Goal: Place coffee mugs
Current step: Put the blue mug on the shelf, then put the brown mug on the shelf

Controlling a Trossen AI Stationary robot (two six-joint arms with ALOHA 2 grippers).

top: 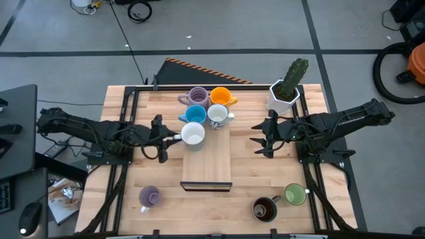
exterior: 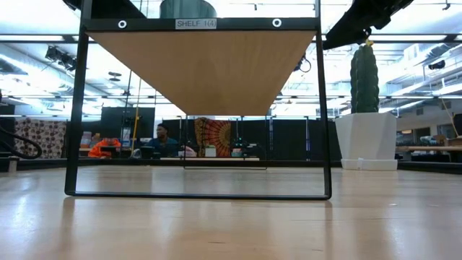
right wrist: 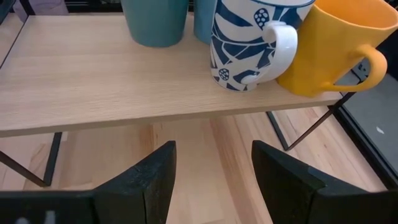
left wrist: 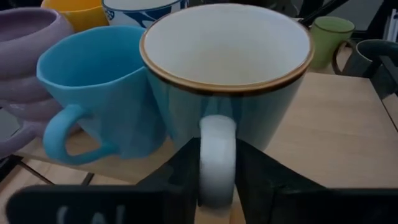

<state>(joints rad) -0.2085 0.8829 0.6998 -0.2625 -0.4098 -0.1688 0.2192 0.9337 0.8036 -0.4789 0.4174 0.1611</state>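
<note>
From above, a wooden shelf (top: pixel 206 159) stands on the worktop (top: pixel 119 199). At its far end four mugs cluster: a lilac mug (top: pixel 196 97), an orange mug (top: pixel 220 97), a blue mug (top: pixel 194 114) and a white patterned mug (top: pixel 218 116). The left claw (top: pixel 171 138) is clenched on the handle of a teal mug (top: pixel 192 135), which sits on the shelf just beside the blue one. The right claw (top: pixel 255 137) hangs released, jaws apart, off the shelf's right edge, near a cactus pot (top: pixel 282 97). On the worktop's near side lie a second lilac mug (top: pixel 150 196), a dark brown mug (top: pixel 264 209) and a green mug (top: pixel 295 194).

At worktop level, the shelf's black frame (exterior: pixel 76 115) carries a board labelled "SHELF H(4)", and the cactus pot (exterior: pixel 368 137) stands to the right. A person sits far back in the room.

The left wrist shows the teal mug (left wrist: pixel 227 74) with its brown rim, handle gripped between the fingers (left wrist: pixel 261 180), touching the blue mug (left wrist: pixel 99 93).

The right wrist shows two spread fingers (right wrist: pixel 146 177) before the shelf edge, with the white patterned mug (right wrist: pixel 249 43) touching the orange mug (right wrist: pixel 329 46).
</note>
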